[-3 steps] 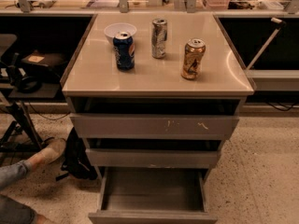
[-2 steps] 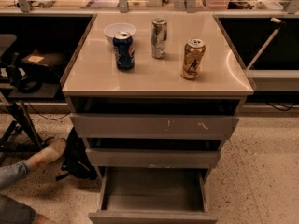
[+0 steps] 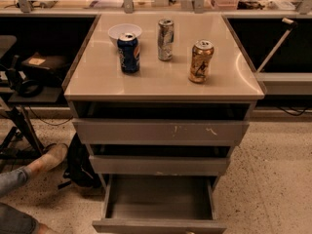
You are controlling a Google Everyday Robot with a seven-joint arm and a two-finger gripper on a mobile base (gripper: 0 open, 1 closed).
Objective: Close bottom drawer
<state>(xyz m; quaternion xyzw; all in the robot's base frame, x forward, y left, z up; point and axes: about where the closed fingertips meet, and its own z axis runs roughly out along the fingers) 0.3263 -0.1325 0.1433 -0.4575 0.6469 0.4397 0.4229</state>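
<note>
The bottom drawer (image 3: pixel 158 225) stands pulled far out at the bottom of the cabinet. Its shallow grey box (image 3: pixel 160 197) looks empty and its front runs along the bottom edge of the camera view. Above it sit the mid-width plain grey drawer (image 3: pixel 159 165) and the widest drawer (image 3: pixel 160 132) with pale scratch marks, both only slightly out. The gripper is only just in view at the bottom edge.
On the beige cabinet top (image 3: pixel 161 77) stand a blue can (image 3: pixel 128 52), a silver can (image 3: pixel 165 39), a gold can (image 3: pixel 201 61) and a white bowl (image 3: pixel 124 31). A person's leg and shoe (image 3: pixel 48 158) and a dark bag (image 3: pixel 80 164) lie left of the cabinet.
</note>
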